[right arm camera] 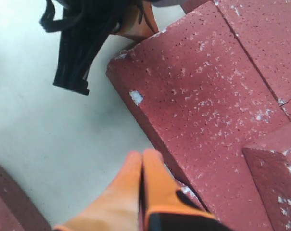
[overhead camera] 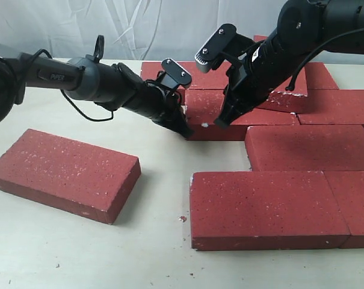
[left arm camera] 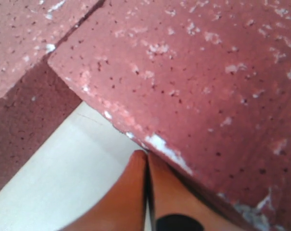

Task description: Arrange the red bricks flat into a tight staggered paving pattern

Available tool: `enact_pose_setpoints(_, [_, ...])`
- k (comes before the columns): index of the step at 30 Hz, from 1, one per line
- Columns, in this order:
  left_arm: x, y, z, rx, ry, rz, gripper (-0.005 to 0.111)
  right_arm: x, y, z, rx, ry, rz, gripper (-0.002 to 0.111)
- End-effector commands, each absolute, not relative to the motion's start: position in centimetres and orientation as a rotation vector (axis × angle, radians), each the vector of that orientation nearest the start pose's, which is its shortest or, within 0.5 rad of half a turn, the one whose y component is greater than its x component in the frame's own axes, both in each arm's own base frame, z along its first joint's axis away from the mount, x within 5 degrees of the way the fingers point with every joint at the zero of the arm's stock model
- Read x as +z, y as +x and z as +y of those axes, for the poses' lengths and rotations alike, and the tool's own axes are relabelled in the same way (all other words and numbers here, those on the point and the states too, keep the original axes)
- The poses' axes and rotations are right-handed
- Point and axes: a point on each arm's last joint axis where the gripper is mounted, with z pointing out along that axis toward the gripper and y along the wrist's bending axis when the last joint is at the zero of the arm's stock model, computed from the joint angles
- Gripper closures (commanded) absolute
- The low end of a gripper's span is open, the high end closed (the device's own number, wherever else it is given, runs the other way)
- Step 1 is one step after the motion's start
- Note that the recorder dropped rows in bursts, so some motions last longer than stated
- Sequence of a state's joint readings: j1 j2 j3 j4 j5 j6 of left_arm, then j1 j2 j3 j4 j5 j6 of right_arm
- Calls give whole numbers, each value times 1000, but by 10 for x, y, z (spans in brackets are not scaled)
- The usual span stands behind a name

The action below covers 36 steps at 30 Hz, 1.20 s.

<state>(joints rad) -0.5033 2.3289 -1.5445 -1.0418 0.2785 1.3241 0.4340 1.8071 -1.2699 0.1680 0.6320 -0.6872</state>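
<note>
1. Many red bricks (overhead camera: 308,147) lie on a pale table (overhead camera: 79,253). Most of them sit close together on the right side of the exterior view.
2. One lone brick (overhead camera: 64,174) lies flat by itself on the left, well apart from the others.
3. A front brick (overhead camera: 266,208) lies nearest the camera. Its right end touches another brick.
4. The left gripper (overhead camera: 183,127) reaches in from the left. Its tip is at the left end of the touched brick (overhead camera: 201,109), which lies behind the front rows.
5. In the left wrist view, the left gripper (left arm camera: 146,159) is closed up tight. Its two orange fingers (left arm camera: 126,192) press together and there is nothing between them. The tip sits right at the chipped white edge of the touched brick (left arm camera: 198,72).
6. The right gripper (overhead camera: 221,120) comes down from the upper right. Its tip hovers well above the level of the same brick, near the left gripper.
7. In the right wrist view, the right gripper (right arm camera: 142,156) is closed up too. Its orange fingers (right arm camera: 121,192) lie side by side and hold nothing. They hover higher up, beside the long edge of the touched brick (right arm camera: 208,110). That brick has a small white chip near its corner.
8. The same view shows the black left gripper (right arm camera: 73,48) at the corner of that brick.
9. It is hard to tell if the touched brick lies fully flat.
</note>
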Motion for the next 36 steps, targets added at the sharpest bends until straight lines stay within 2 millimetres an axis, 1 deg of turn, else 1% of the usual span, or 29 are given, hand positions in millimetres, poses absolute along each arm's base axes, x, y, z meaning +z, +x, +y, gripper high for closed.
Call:
enact_pose_setpoints(1, [78, 405, -278, -480, 1047, 2205, 107, 223, 343, 167, 85, -1260, 2300, 109])
enact_pose_setpoints(5, [71, 407, -279, -477, 1047, 2212, 107, 223, 343, 167, 85, -1260, 2300, 109])
enact_pose_setpoints(8, [71, 410, -277, -416, 1070, 2187, 107, 223, 343, 167, 85, -1260, 2300, 109])
enact_pose_setpoints(13, [77, 421, -263, -388, 994, 2201, 107, 223, 343, 167, 85, -1260, 2300, 109])
enact_pose_setpoints(16, [77, 427, -252, -351, 1011, 2196, 107, 223, 343, 167, 83, -1261, 2299, 109])
enact_pose_setpoints(22, [77, 439, -226, -328, 981, 2232, 107, 223, 343, 167, 83, -1261, 2299, 109])
enact_pose_setpoints(28, [73, 444, -205, -304, 995, 2290, 107, 223, 343, 167, 83, -1261, 2299, 109])
enact_pose_setpoints(32, [74, 447, -197, -310, 984, 2304, 107, 223, 343, 167, 83, -1261, 2299, 109])
enact_pose_setpoints(36, [88, 443, -196, -343, 1033, 2305, 107, 224, 344, 168, 81, -1250, 2291, 109])
